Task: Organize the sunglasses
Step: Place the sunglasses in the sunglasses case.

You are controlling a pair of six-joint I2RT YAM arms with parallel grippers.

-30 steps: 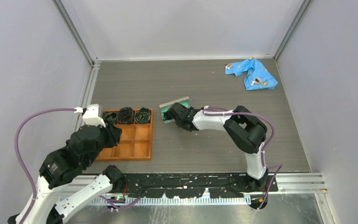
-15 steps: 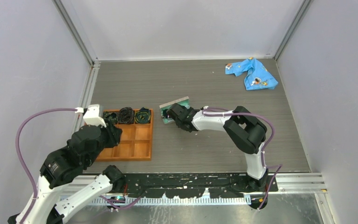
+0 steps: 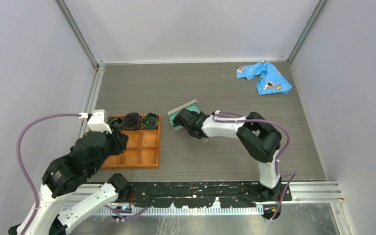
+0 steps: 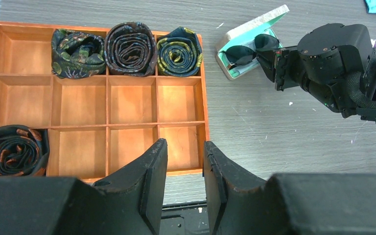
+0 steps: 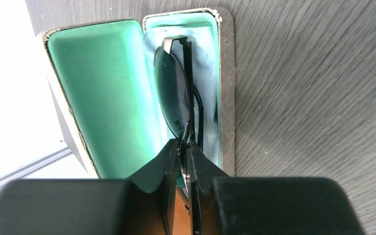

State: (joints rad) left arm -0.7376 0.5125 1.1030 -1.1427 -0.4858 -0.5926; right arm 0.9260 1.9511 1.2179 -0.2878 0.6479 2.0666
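The black-framed sunglasses sit on edge inside the open grey-tan case with teal lining. My right gripper is shut on the sunglasses' frame at the bridge. In the left wrist view the sunglasses lie in the case with the right gripper at them. From above, the case is mid-table and the right gripper is over it. My left gripper is open and empty above the tray.
An orange wooden tray with several compartments lies at the left; rolled dark bundles fill three far compartments and one near-left one. A blue patterned cloth lies at the far right. Grey walls enclose the table.
My right gripper has shifted slightly left and forward with the sunglasses at the case. The left arm has not moved.
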